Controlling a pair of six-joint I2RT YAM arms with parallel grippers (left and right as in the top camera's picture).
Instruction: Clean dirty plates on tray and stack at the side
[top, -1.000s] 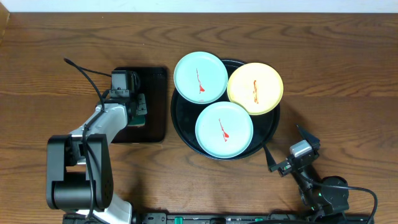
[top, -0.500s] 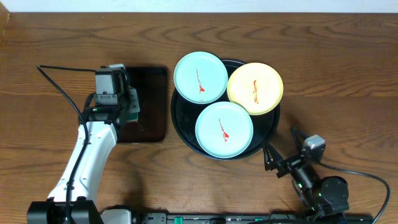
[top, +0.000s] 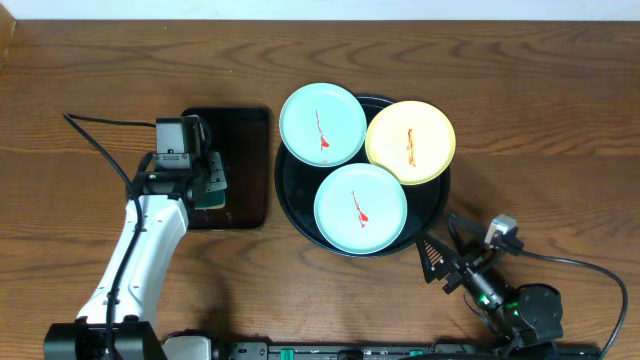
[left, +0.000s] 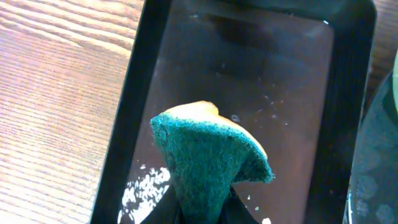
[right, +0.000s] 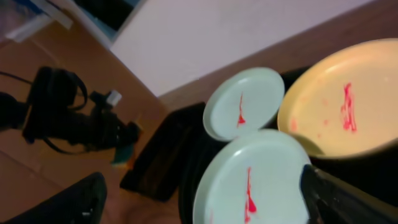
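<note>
- Left end effector (top: 205, 182) – its fingers are pressed onto a sponge (left: 208, 155), green scouring face toward the wrist camera and a yellow layer behind it.
- It hangs over the small rectangular tray (top: 245, 165), which lies just left of the round tray (top: 291, 190). I cannot tell whether the sponge touches that small tray.
- Right end effector (top: 445, 250) sits high over the table (top: 520, 100), just off the round tray's near right rim. Its fingers are spread wide and hold nothing.
- All three plates rest on the round tray, each with a red or orange streak:
- The rear blue plate (top: 322, 124) sits at the tray's far left and overhangs the rim.
- The yellow plate (top: 410, 141) sits at the tray's far right – it also overhangs the rim.
- The front blue plate (top: 360, 209) lies inside the tray's near edge.
- The yellow plate's edge meets or overlaps both blue ones; I cannot tell which.
</note>
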